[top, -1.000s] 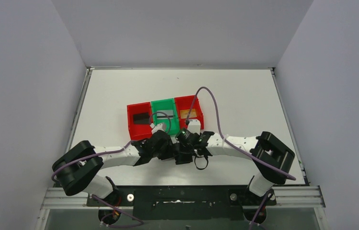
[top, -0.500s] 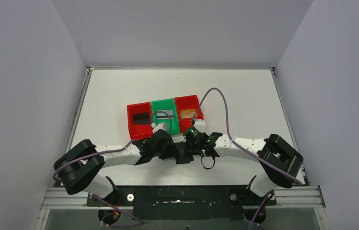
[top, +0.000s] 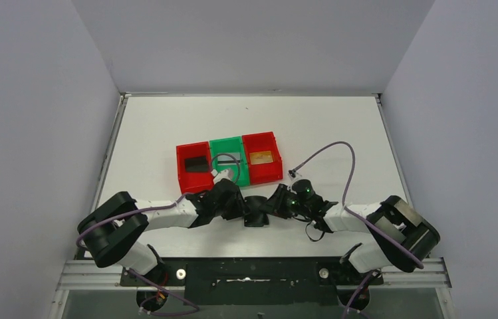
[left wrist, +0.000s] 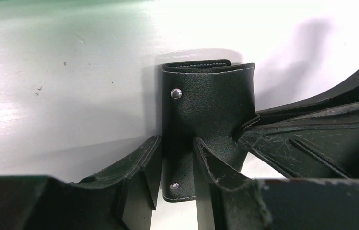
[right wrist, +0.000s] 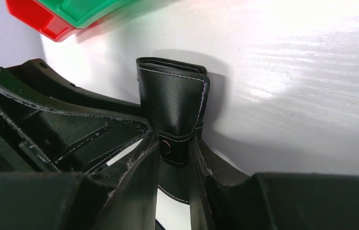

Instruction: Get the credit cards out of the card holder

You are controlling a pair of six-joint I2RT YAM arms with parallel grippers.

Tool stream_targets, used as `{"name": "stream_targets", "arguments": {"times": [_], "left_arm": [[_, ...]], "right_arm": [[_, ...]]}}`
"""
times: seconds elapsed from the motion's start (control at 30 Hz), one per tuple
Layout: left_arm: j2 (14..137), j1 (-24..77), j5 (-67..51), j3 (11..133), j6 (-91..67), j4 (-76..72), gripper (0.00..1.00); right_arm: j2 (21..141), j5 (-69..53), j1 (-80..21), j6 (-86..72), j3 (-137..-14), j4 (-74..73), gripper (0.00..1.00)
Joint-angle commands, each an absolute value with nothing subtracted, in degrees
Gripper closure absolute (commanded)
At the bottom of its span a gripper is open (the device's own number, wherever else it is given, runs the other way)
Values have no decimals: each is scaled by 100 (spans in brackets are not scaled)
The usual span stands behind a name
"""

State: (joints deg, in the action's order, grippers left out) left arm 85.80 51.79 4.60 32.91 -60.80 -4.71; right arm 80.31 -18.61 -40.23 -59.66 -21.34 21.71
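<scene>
mid-table, left hand (left wrist: 177,160), right hand (right wrist: 173,146) pinch card holder (left wrist: 208,98).

Both arms lay low over the table (top: 339,133), close to its near edge, elbows out and wrists pointing at each other. The left gripper (top: 241,207) and the right gripper (top: 272,207) each pinched one side of the holder (top: 255,214).

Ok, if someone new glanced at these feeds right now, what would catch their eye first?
The left gripper and right gripper meet at the near middle of the table, each pinching the folded black card holder from opposite sides. Just behind them, the bright red-green-red row of bins stands out against the white surface.
</scene>
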Motion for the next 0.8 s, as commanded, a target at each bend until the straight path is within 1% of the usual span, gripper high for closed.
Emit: {"name": "stream_targets", "arguments": {"times": [0.0, 0.03, 0.23, 0.3, 0.33, 0.37, 0.4, 0.43, 0.47, 0.5, 0.53, 0.6, 0.67, 0.77], "left_arm": [[9054, 5212, 724, 2964, -5902, 502, 71], [9061, 5212, 734, 2962, -5906, 509, 71], [9190, 5212, 745, 2943, -5949, 481, 71], [9220, 5212, 755, 2941, -5955, 487, 71], [9219, 5221, 762, 2959, -5952, 538, 71], [9182, 5250, 804, 2999, -5950, 610, 71], [9114, 5332, 906, 3049, -5943, 688, 71], [9046, 5375, 946, 3105, -5920, 731, 71], [8976, 5386, 930, 3141, -5889, 749, 71], [8910, 5388, 935, 3192, -5862, 777, 70], [8856, 5388, 943, 3237, -5843, 808, 69], [8772, 5388, 965, 3321, -5809, 853, 67], [8704, 5388, 972, 3388, -5791, 870, 65], [8576, 5388, 927, 3522, -5784, 847, 60]], "right_arm": [[8081, -3145, -3880, -6826, -1776, 4932, 89], [8137, -3245, -3824, -6993, -1660, 5310, 88], [8417, -3548, -3733, -7278, -1555, 5978, 88], [8566, -3667, -3670, -7692, -1325, 7102, 88], [8668, -3722, -3602, -7841, -1342, 7205, 88], [8629, -3680, -3577, -7770, -1441, 6795, 85], [8480, -3442, -3600, -7480, -1562, 6016, 74], [8281, -3102, -3676, -7124, -1784, 4769, 67], [8080, -2683, -3791, -6509, -2077, 3645, 64], [7843, -2152, -3972, -6049, -2379, 2156, 63], [7644, -1469, -4178, -5737, -2726, 1077, 57], [7393, -281, -4582, -5392, -3244, -277, 41], [7372, 227, -4598, -5327, -3608, -1109, 39], [7404, 666, -4597, -5568, -4046, -1944, 40]]}}
